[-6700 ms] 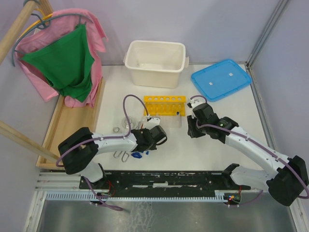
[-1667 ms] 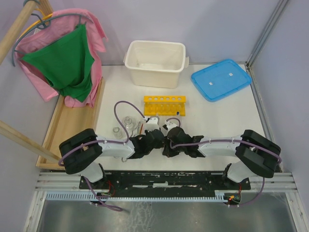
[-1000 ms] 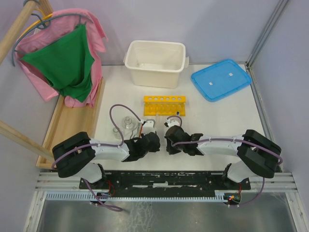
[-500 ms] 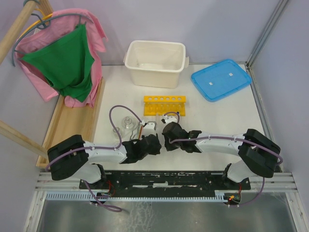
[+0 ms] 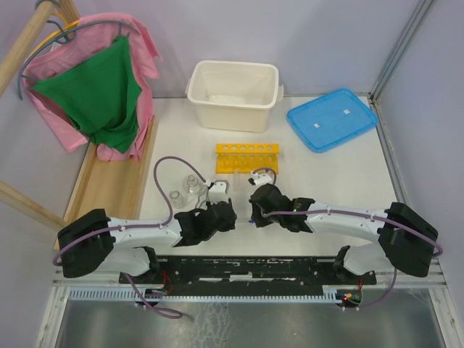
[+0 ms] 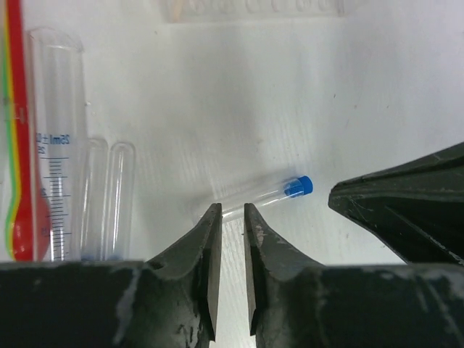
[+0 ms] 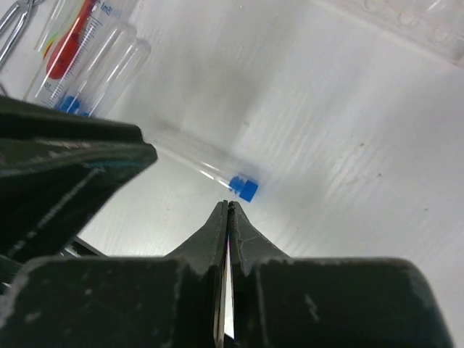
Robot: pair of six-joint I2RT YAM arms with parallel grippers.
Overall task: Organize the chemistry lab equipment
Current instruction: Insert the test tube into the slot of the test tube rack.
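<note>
Just ahead of your left gripper the blue-capped tube lies loose; pickup looks next. That gripper is barely parted, the right gripper pressed together: spread the left and straddle the tube.

Your two arms lie low over the near part of the table. The left gripper and right gripper face each other, close together, in front of the rack. Two flasks stand just left of the left arm's wrist. Toward the far edge you see the tub, with the lid lying flat to its right.
</note>
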